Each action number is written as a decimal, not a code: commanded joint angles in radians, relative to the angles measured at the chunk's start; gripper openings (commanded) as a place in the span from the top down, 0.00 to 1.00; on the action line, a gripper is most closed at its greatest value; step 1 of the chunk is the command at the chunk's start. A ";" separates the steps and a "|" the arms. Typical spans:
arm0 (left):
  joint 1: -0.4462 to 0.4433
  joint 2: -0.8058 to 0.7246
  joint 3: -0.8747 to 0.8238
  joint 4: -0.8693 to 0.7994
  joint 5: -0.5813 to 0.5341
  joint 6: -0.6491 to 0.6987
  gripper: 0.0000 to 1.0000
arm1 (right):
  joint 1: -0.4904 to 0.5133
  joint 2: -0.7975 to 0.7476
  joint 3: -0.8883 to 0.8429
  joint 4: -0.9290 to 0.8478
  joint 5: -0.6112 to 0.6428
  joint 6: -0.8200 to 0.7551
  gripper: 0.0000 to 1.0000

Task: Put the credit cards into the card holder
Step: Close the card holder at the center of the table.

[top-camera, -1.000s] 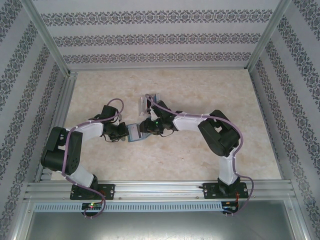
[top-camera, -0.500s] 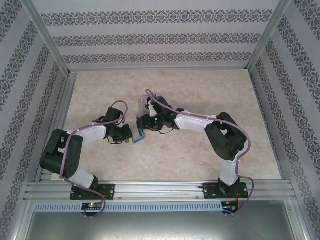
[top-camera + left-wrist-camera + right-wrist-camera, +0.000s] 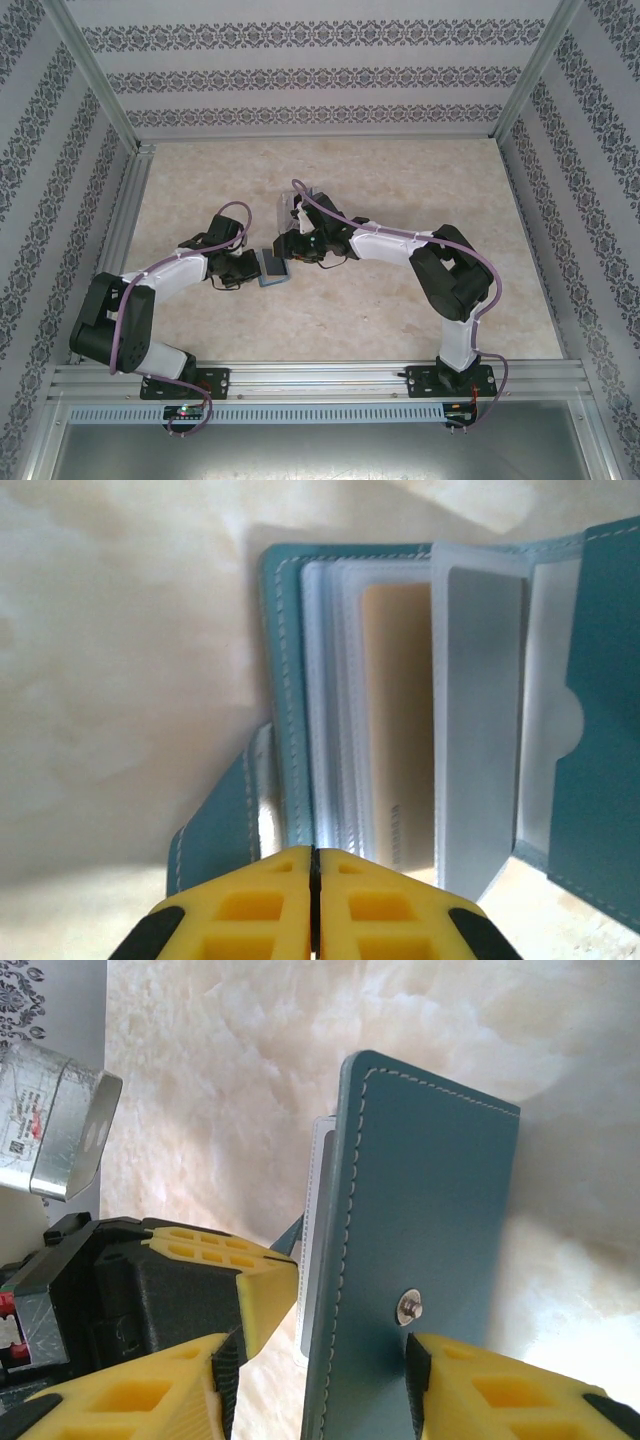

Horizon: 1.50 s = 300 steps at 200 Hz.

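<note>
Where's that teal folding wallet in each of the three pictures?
Top external: the teal folding wallet is mid-table, between the two arms.
Left wrist: wallet open, upper right, clear sleeves showing.
Right wrist: wallet centre right, stitched outer cover facing the camera.
Shared landmark: the cream marbled tabletop.

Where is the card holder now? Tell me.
Top view, just left of centre: the card holder is between the left gripper and the right gripper.
</note>
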 commanded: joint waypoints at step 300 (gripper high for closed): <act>0.144 0.031 0.446 -0.108 0.272 0.060 0.74 | 0.017 0.130 0.122 -0.036 -0.061 -0.028 0.86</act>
